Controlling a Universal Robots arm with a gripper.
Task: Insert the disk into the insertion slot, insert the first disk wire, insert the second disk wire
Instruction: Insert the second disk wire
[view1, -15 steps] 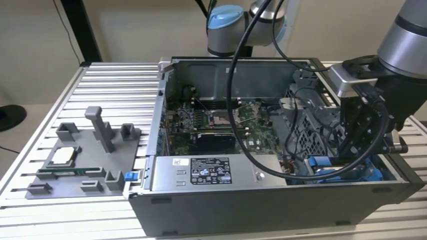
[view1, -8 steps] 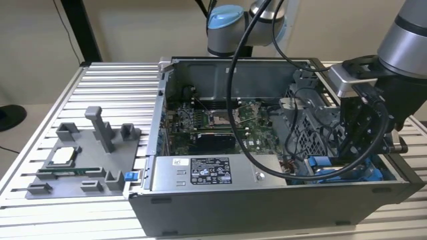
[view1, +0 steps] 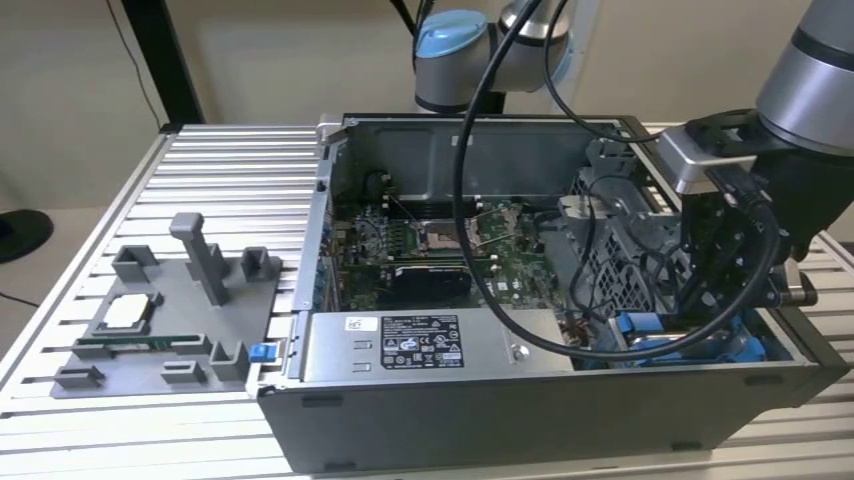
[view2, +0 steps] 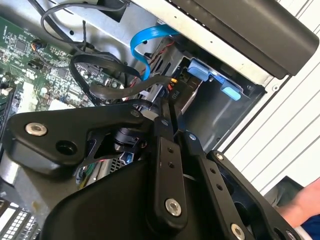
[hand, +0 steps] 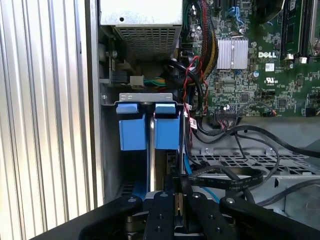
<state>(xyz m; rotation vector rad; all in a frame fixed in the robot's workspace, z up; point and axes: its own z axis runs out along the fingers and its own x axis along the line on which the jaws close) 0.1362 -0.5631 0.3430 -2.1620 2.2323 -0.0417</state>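
Note:
My gripper (view1: 683, 325) reaches down into the front corner of the open computer case, at the exterior view's right. In both wrist views its black fingers (hand: 162, 210) stand together, shut on the end of a flat black disk wire (hand: 227, 176). The gripper (view2: 169, 112) hangs just above the insertion slot (hand: 145, 96), a grey bay. The disk (hand: 151, 145) sits in it edge-on, between the bright blue tabs (hand: 133, 127) of its frame. A light blue wire (view2: 145, 45) curves down toward the same bay.
The grey labelled power-supply box (view1: 420, 345) lies along the case front beside the bay. The perforated metal cage (view1: 614, 250) stands behind the gripper, and the green motherboard (view1: 427, 235) with bundled wires lies further in. A grey fixture tray (view1: 160, 320) sits outside. A person's hand (view2: 300, 205) is near the case.

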